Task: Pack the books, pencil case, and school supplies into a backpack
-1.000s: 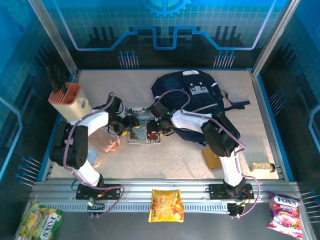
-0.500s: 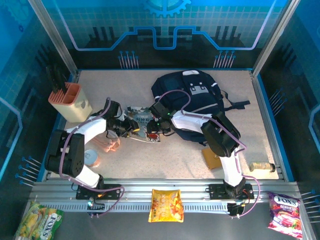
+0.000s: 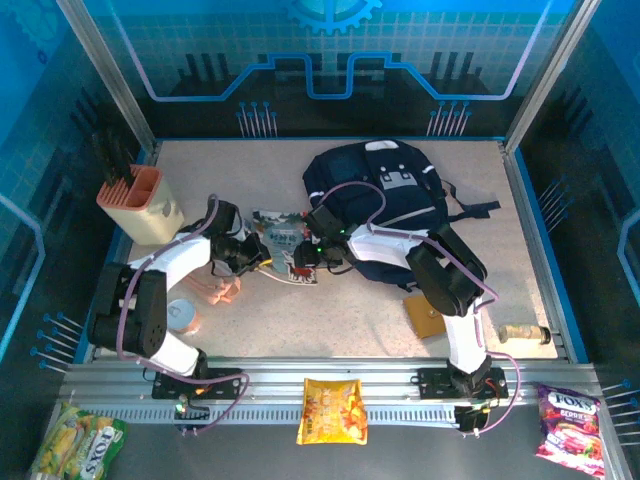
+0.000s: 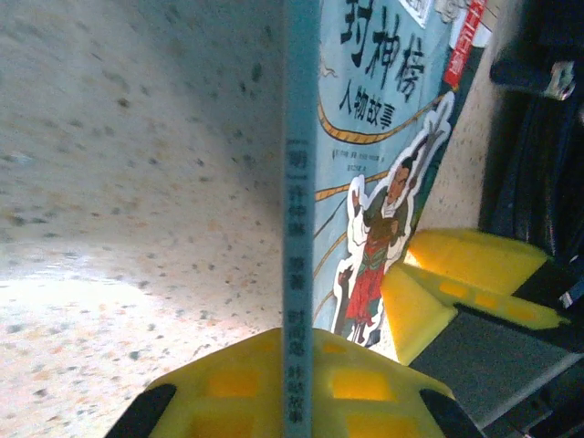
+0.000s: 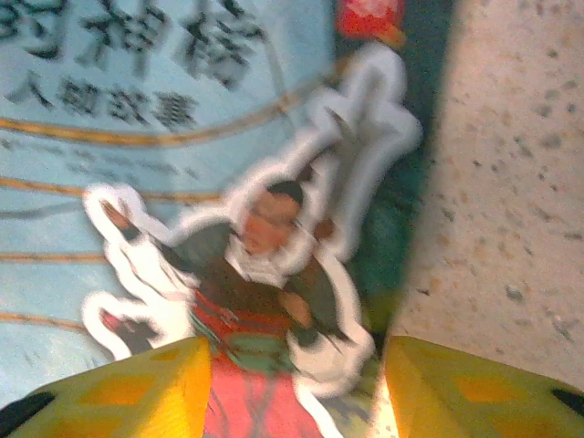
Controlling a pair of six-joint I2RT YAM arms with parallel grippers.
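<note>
Speckled tabletop [image 4: 137,137]: left jaws pinch the "封神榜" book [image 4: 374,164], right jaws parted.

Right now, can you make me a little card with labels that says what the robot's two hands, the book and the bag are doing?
Left gripper: shut on the spine edge of the illustrated book
Right gripper: open, fingers apart over the book's cover
Backpack: lying on the table, beyond the book and to its right
Tan square piece: flat on the table beside the right arm
Book packed: not yet
</note>
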